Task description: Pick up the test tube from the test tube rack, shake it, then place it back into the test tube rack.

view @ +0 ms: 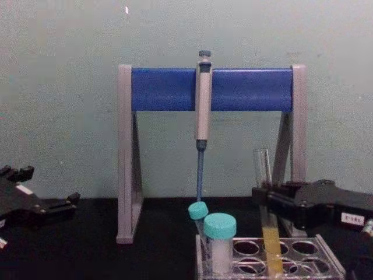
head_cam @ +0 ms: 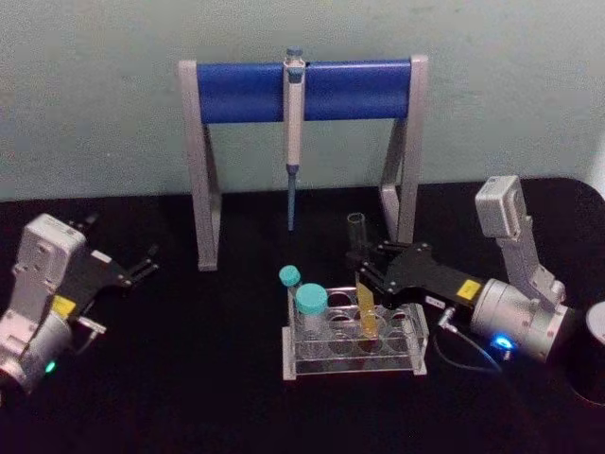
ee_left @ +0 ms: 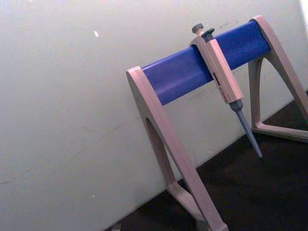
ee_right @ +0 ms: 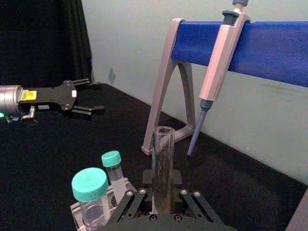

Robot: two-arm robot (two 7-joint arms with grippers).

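Head view, test tube (head_cam: pixel 364 308) gripped by right pincer (head_cam: pixel 365 275)

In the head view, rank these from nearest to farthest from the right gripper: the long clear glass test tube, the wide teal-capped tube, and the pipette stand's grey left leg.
From the right gripper:
1. Long clear glass test tube, between its jaws.
2. Wide teal-capped tube, to its left in the clear plastic rack.
3. Pipette stand's grey left leg, far back-left.

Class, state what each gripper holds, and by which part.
The right gripper clamps the test tube at its clear middle, above the liquid. The left gripper holds nothing.
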